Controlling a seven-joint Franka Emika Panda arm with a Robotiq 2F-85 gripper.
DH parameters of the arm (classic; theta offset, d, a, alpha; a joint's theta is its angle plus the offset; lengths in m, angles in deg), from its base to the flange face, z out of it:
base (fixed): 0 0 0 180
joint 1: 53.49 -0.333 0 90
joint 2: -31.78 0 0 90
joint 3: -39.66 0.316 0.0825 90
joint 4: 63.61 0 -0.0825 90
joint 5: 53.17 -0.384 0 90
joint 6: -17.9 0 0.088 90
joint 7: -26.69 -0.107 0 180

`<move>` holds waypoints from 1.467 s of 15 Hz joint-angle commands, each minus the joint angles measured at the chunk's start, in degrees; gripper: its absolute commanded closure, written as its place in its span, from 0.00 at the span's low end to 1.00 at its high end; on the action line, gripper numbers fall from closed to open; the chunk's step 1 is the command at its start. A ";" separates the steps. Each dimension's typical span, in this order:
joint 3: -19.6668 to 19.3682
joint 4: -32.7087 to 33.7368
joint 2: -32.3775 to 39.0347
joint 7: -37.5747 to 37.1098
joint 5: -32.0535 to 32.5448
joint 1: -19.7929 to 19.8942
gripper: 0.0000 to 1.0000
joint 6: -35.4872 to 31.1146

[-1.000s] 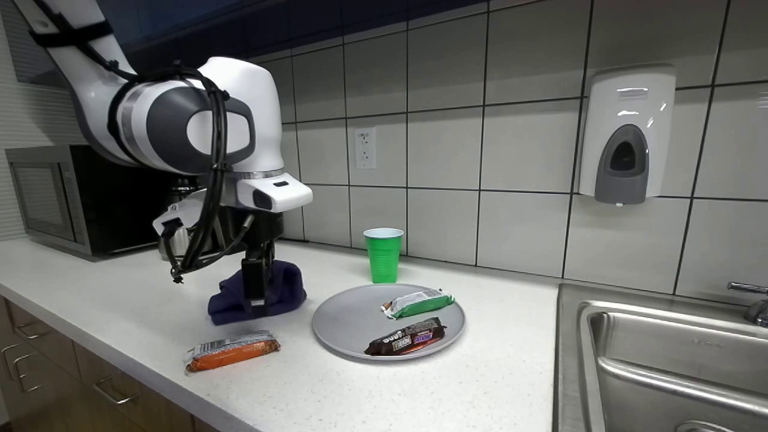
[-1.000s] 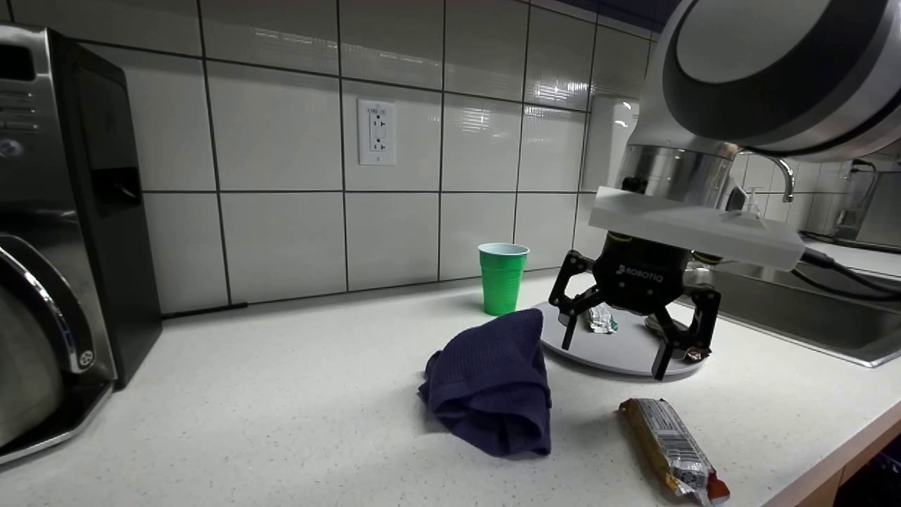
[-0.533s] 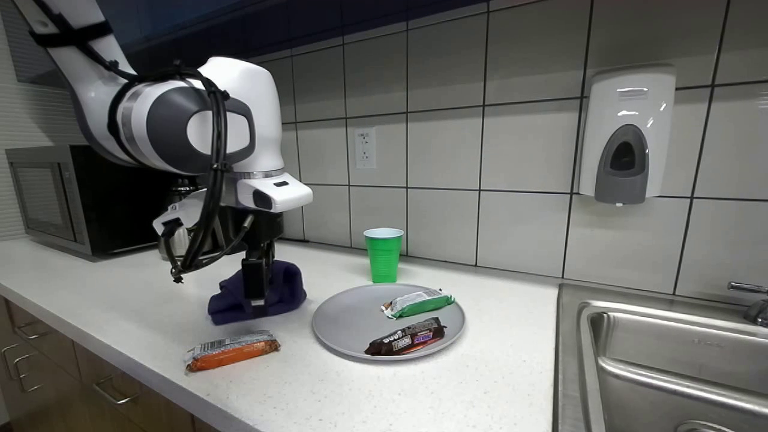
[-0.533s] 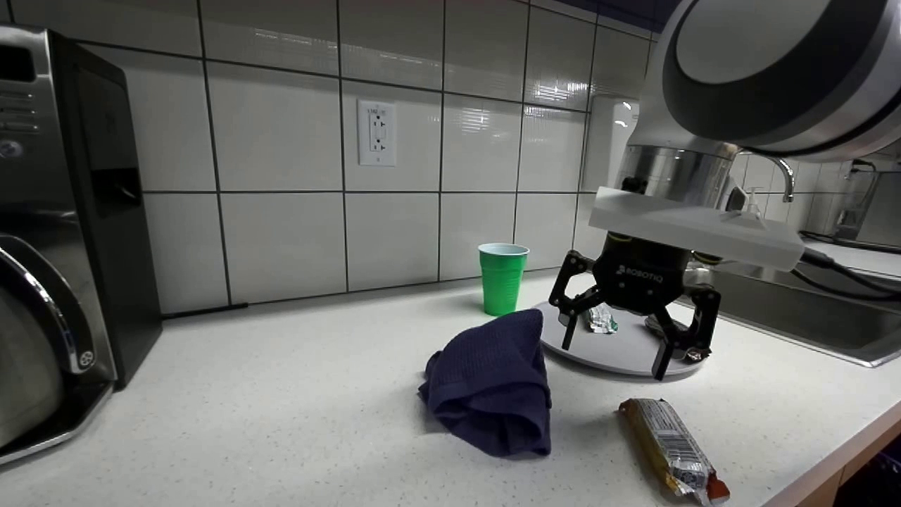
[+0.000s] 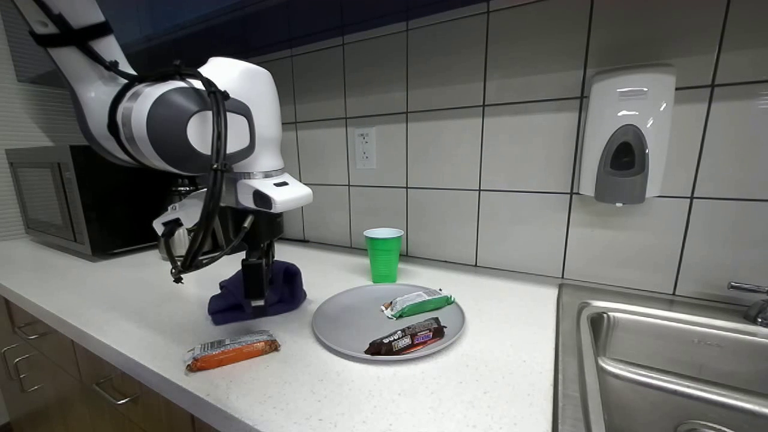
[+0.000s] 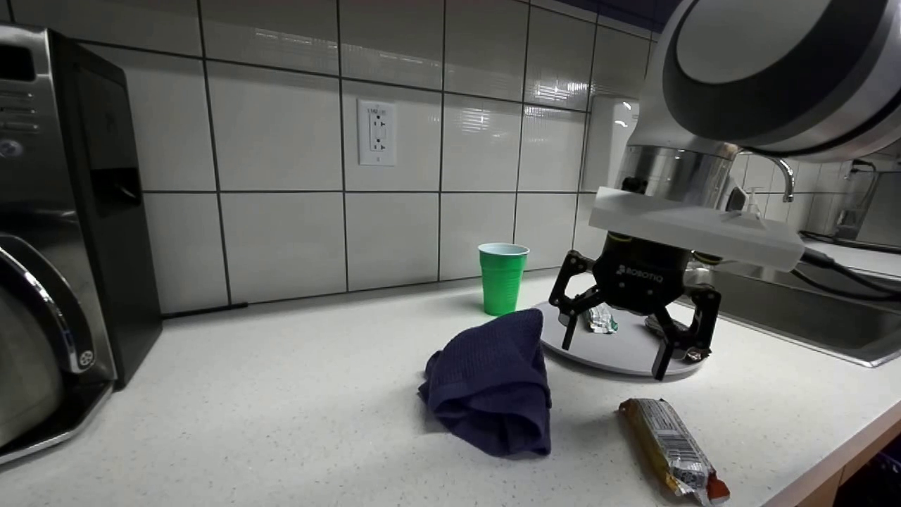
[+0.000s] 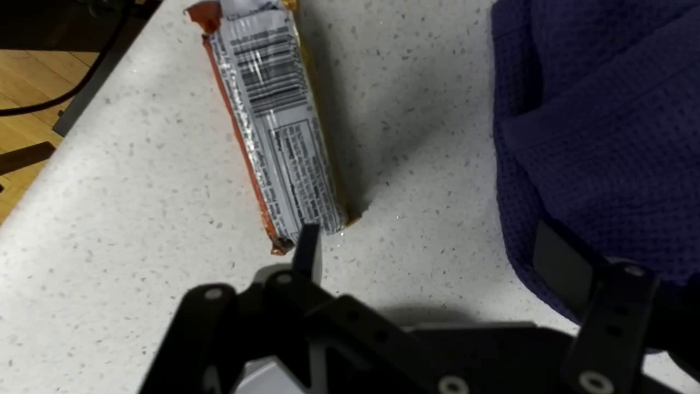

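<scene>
My gripper is open with nothing between its fingers, held above the counter. In the wrist view the gripper has one finger by the near end of an orange-and-silver wrapped bar and one finger over the edge of a dark purple cloth. Contact is not visible. The bar and the crumpled cloth lie on the counter in both exterior views. A grey plate beside them holds a green-and-white wrapped bar and a brown wrapped bar.
A green cup stands behind the plate near the tiled wall. A steel sink is beyond the plate. A microwave stands at the far end, and a silver-and-black appliance shows too. The counter's front edge runs near the orange bar.
</scene>
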 commanded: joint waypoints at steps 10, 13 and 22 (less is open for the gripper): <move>1.07 -3.66 -2.00 5.93 -0.52 0.13 0.00 1.79; 0.97 -5.19 -2.89 7.82 -0.33 0.27 0.00 1.89; 0.94 -5.06 -1.77 8.62 1.05 0.70 0.00 1.46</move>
